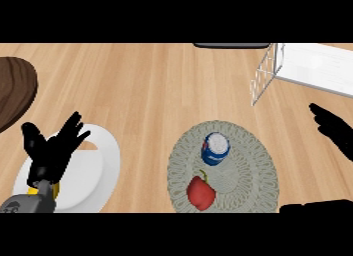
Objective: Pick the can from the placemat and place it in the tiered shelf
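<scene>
A blue and white can (215, 148) stands upright on the round grey woven placemat (245, 165), near its upper middle. A red pepper (201, 193) lies on the same mat just below the can. The white wire tiered shelf (312, 70) stands at the upper right. My right hand (340, 132) shows as a dark shape at the right edge, to the right of the mat, fingers straight and holding nothing. My left hand (53, 147) rests open at the lower left, fingers up, over a white plate.
A white plate (105, 170) lies at the lower left under my left hand. A dark brown round board (5, 92) sits at the left edge. A dark object (231, 45) shows at the top edge beside the shelf.
</scene>
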`<action>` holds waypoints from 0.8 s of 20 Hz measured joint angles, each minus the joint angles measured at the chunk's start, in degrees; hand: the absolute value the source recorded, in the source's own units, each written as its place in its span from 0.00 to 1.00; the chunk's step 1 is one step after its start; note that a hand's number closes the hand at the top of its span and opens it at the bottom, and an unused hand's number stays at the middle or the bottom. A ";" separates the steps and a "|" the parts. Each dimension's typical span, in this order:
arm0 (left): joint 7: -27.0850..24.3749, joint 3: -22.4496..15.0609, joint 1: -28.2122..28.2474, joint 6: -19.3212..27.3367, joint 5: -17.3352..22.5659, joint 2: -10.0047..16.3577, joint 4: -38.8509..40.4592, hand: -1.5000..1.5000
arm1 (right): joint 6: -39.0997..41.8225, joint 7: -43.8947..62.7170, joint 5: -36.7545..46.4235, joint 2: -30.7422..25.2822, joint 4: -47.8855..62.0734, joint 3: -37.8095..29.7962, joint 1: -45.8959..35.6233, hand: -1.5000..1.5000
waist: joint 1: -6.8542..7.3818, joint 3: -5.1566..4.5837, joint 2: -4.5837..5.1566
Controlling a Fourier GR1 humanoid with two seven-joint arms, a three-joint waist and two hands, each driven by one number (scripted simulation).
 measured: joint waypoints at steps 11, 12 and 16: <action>-0.85 0.46 0.27 -1.43 -0.11 -0.25 0.25 0.50 | 2.82 15.42 11.95 9.38 11.89 12.31 -19.36 0.00 | 0.54 0.05 0.01; -1.20 0.42 0.30 -1.21 -0.46 -0.45 0.52 0.50 | 3.15 15.90 12.57 10.72 13.26 13.42 -20.30 0.00 | 0.50 0.11 -0.01; -0.95 0.72 0.38 -1.39 -0.56 -0.42 0.54 0.50 | 5.03 17.80 14.10 15.01 18.41 16.02 -24.78 0.00 | 0.28 0.17 -0.04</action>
